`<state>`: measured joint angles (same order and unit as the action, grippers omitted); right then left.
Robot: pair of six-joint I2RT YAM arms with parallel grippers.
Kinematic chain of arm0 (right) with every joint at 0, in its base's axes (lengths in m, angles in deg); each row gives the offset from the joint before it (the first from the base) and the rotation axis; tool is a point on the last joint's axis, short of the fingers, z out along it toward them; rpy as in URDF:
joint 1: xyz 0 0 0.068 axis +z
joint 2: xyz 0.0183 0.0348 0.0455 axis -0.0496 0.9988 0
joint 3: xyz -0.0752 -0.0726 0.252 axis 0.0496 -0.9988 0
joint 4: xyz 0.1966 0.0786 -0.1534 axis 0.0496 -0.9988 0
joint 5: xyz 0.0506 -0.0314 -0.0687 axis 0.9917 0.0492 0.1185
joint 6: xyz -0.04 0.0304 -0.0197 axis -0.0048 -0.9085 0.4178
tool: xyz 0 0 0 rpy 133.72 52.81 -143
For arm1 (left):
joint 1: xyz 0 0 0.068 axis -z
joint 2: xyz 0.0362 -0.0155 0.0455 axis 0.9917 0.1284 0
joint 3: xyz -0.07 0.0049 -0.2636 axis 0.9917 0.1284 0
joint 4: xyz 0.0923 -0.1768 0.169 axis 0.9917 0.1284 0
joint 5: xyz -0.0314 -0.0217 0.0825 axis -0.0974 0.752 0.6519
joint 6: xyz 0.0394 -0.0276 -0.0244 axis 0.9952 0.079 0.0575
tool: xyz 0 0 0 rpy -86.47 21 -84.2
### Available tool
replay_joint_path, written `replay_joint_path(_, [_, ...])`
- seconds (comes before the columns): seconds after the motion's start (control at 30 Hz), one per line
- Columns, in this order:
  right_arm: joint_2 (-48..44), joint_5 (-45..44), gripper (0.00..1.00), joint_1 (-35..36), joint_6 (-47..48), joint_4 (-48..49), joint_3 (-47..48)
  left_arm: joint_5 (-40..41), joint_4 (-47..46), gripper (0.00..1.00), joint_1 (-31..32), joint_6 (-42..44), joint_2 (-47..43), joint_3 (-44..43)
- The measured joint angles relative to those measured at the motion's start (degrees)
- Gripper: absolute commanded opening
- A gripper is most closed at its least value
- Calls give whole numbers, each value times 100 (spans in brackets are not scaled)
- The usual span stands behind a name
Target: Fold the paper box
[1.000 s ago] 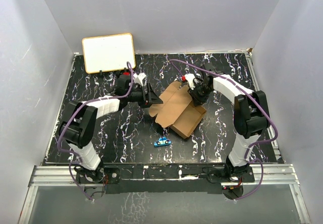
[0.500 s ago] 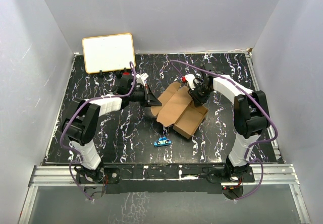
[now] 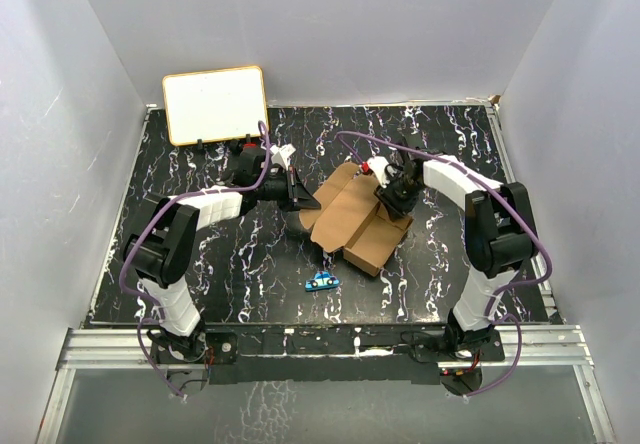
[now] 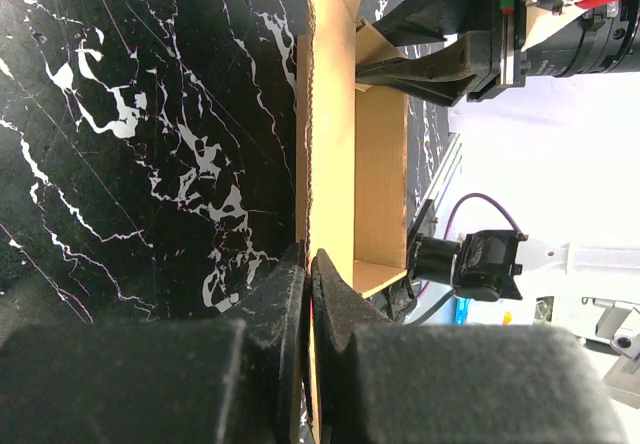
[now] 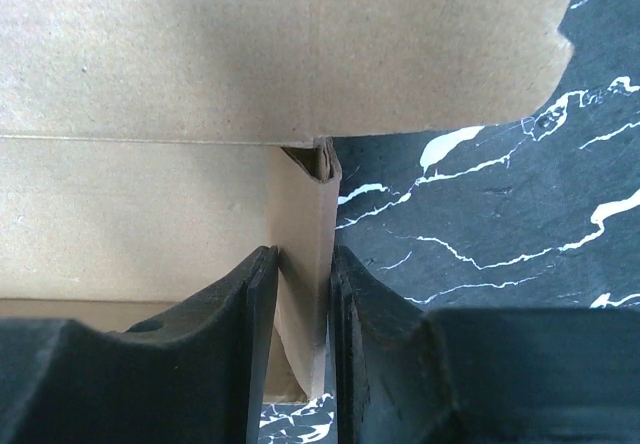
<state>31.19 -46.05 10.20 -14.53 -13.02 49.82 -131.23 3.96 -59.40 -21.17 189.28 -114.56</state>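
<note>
The left gripper [image 4: 310, 264] was clamped tight on an edge of the one plain brown cardboard box [image 3: 355, 219], mid-way across the black marbled table [image 3: 220, 274]; the right gripper [image 5: 303, 294] narrowly straddled a flap, its grip unclear, the flap's foot hidden; one small blue object [image 3: 321, 282] lay near.

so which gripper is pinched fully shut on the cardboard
The left gripper: its fingers meet on one thin edge of the paper box. The right gripper has its fingers apart, either side of a thicker folded wall.
</note>
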Motion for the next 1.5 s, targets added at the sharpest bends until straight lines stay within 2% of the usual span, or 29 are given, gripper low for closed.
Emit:
replay_joint_path(0.17, [-87, -66, 28, 0, 17, 111, -138, 0, -4, 0, 0, 39, 0, -2])
replay_joint_path(0.27, [-105, -125, 21, 0, -2, 282, -256, -2, -4, 0, 13, 44, 0, -7])
replay_joint_path(0.37, [-140, -243, 9, 7, -44, 498, -413, -4, -4, 0, 22, 46, 0, -9])
replay_joint_path(0.43, [-243, -356, 8, 22, -92, 664, -549, -7, -9, 0, 22, 50, 0, -9])
replay_joint_path(0.6, [-702, -796, 8, 149, -236, 1156, -977, -9, -39, 0, 33, 66, 0, -50])
replay_joint_path(0.8, [-800, -1023, 10, 188, -313, 1384, -1019, -9, -96, 0, 52, 63, 0, -116])
replay_joint_path(0.97, [-800, -1014, 23, 192, -337, 1403, -1029, -11, -96, 0, 52, 66, 0, -116])
replay_joint_path(1.5, [-800, -730, 27, 192, -334, 1355, -1027, -7, 127, 0, 52, 214, 0, -188])
